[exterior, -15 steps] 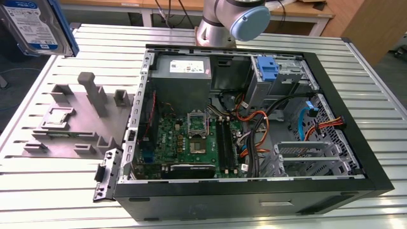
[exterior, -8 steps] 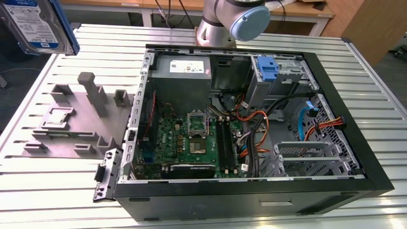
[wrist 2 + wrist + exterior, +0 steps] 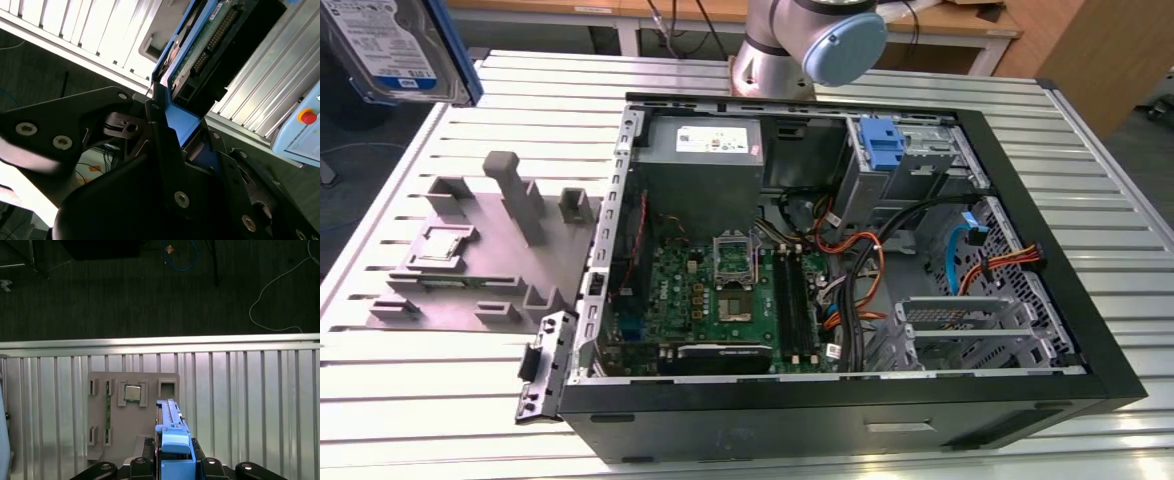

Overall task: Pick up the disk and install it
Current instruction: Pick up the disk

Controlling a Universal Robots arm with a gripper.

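Ribbed metal table (image 3: 440,420) below me carries an open computer case (image 3: 854,430) and a grey fixture plate (image 3: 132,425). Cropped by the exterior view's upper left corner, the disk (image 3: 387,45) hangs over that plate, well apart from the case. My gripper (image 3: 175,460) is closed tight on its blue frame.

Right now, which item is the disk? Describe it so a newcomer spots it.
Start at the open computer case on the slatted table; look past the grey fixture plate toward the exterior view's upper left corner. There the disk hangs in the pincer. It alone is flat and silver with a blue-and-white label and a blue frame.
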